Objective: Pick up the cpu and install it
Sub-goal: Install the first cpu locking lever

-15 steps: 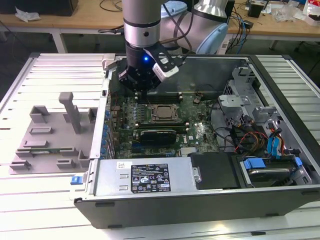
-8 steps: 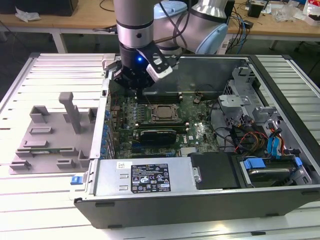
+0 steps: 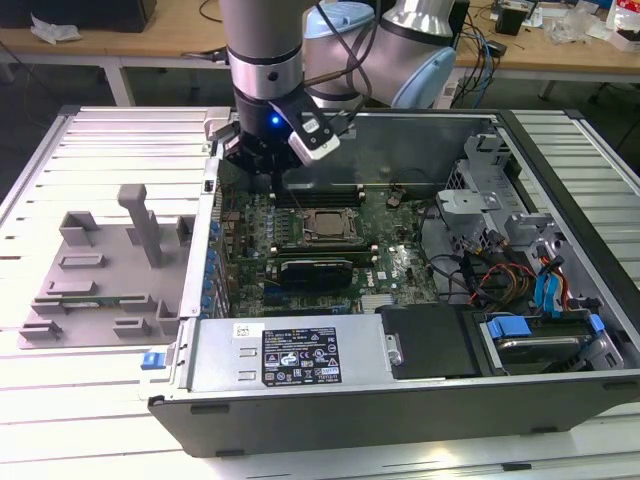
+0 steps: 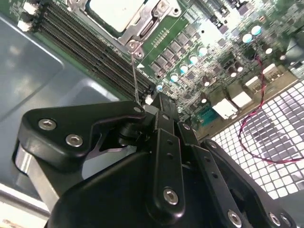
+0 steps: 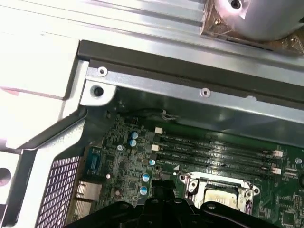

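Position: cpu lies flat inside the socket frame at mid-motherboard, silvery top up. Both wrist views also show it in the frame. It looks seated, not carried.

Memory slots run at twelve o'clock of the cpu in the exterior view, just beside the frame. A thin metal rod rises from the frame corner toward the tool tip in the second wrist view. Whether it touches the tool, cannot tell.

Gripper hangs low over the board at about eleven o'clock of the cpu, near the memory slots, close to the case wall. Clenched or released: clenched, on nothing.

Grey fixture tray sits outside the case at nine o'clock, well apart from the tool.

Judgement: pick-up and placement look done, and work is in the install stage at the socket. Any move here calls for small, vertical motion, keeping off the slots and the rod.
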Robot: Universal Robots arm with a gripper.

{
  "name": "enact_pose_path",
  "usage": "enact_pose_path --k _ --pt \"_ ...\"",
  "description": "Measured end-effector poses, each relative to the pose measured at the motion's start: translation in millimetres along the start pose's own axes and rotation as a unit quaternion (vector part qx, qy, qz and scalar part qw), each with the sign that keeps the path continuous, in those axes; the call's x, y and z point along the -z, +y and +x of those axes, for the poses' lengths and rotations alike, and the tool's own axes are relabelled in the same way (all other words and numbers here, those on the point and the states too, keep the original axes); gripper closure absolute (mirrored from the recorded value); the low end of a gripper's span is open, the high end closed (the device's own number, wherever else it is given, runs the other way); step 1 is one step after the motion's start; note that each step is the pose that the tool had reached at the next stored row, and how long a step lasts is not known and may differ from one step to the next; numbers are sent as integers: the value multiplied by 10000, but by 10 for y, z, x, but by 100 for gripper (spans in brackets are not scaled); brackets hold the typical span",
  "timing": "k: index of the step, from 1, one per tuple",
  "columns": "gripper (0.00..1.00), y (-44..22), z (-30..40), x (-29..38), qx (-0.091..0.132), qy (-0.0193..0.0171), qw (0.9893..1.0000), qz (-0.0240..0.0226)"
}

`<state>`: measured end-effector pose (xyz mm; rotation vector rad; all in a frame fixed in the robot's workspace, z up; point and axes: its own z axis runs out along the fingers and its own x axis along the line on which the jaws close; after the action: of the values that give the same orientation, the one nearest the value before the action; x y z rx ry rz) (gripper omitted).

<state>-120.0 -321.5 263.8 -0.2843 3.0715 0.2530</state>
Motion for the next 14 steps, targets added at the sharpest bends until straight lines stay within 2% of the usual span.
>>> enact_pose_path --k 1,5,6,7,9,10,14 --pt "89 0 2 -1 -2 -7 10000 -39" --pt "89 0 2 -2 -2 -11 10000 -55" --pt "89 -3 3 -14 -2 -15 10000 -71" --pt "89 -6 4 -30 -3 -19 9999 -103" --pt "89 -12 7 -44 -10 -57 9995 -299" --pt "89 -16 9 -51 -11 -64 9994 -334" --pt "89 -39 1 -107 -12 -69 9993 -372"
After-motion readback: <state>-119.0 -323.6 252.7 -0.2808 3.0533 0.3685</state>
